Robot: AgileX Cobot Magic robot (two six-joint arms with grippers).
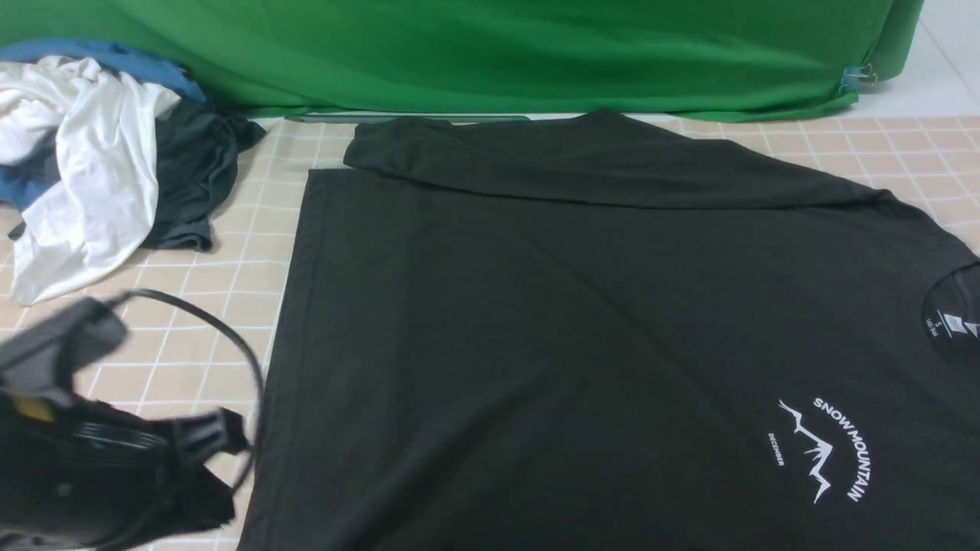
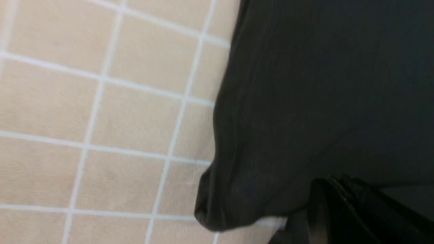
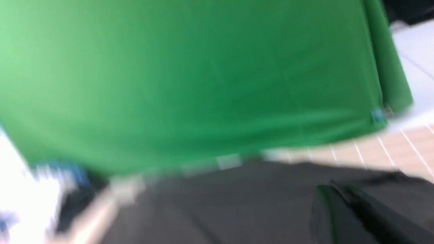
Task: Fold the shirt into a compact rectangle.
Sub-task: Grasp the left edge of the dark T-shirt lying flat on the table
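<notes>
Shirt [image 1: 536,329] is laid flat, front up, across the middle and right of the tablecloth [image 1: 199,344], a beige cloth lined in white squares. The hem is turned to the left and the collar to the right.

At the near left, the left gripper [image 2: 334,210] is seen closed at the shirt's near left hem corner, where the fabric is bunched and slightly raised. Whether fabric is pinched between its jaws cannot be told. The left arm [image 1: 76,459] is blurred in the front view, and a black cable [image 1: 237,344] is looped over it.

The right gripper [image 3: 339,210] is closed and is held above black shirt fabric. Its view is heavily blurred, so whether anything is gripped cannot be told.

On the near right of the shirt the white print [image 1: 823,451] is shown, and just beyond it the neck label [image 1: 953,321] is seen inside the collar. Along the far edge, 1 sleeve [image 1: 536,157] is folded in over the body.

At the far left, 3 garments are heaped together: a white garment [image 1: 84,168], a dark grey garment [image 1: 191,176] near the shirt's far left corner, and a blue garment [image 1: 99,55]. Farthest back, a green backdrop [image 1: 490,53] is hung, with a clip [image 1: 857,75] at its right corner.
</notes>
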